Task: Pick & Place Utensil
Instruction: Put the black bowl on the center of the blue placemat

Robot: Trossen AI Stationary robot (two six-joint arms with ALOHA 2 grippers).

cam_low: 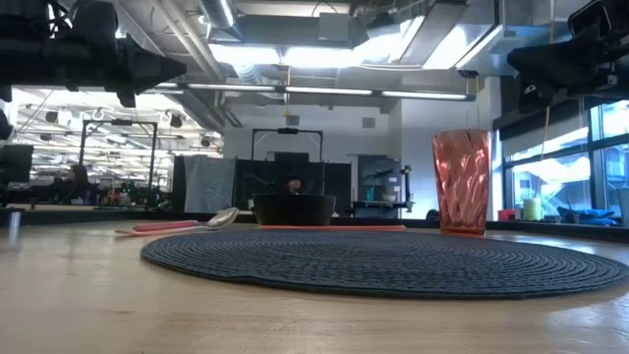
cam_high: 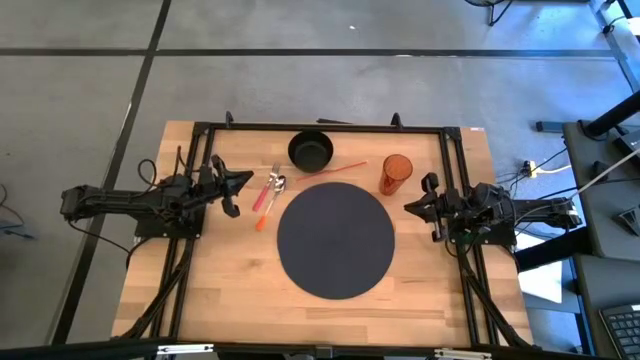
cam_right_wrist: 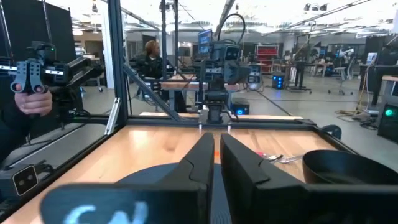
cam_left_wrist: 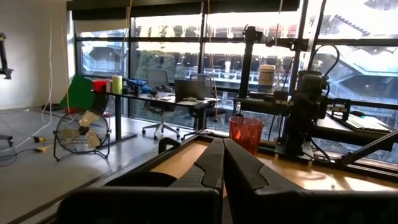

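Observation:
Several utensils lie flat on the wooden table left of the round dark placemat (cam_high: 335, 238): a silver fork (cam_high: 280, 184) with a pink handle (cam_low: 157, 227) and an orange-handled spoon (cam_high: 262, 216). A thin red stick (cam_high: 340, 167) lies by the mat's far edge. My left gripper (cam_high: 243, 183) hovers shut just left of the utensils, pointing level toward the table's right. My right gripper (cam_high: 408, 206) hovers at the mat's right edge, pointing left, its fingers (cam_right_wrist: 205, 163) a narrow gap apart with nothing between them.
A black bowl (cam_high: 310, 151) stands behind the mat, and a red faceted cup (cam_high: 396, 172) stands at the far right near my right gripper. A black frame (cam_high: 320, 127) runs along the table's far edge. A person's hand (cam_right_wrist: 30, 99) shows beyond the table.

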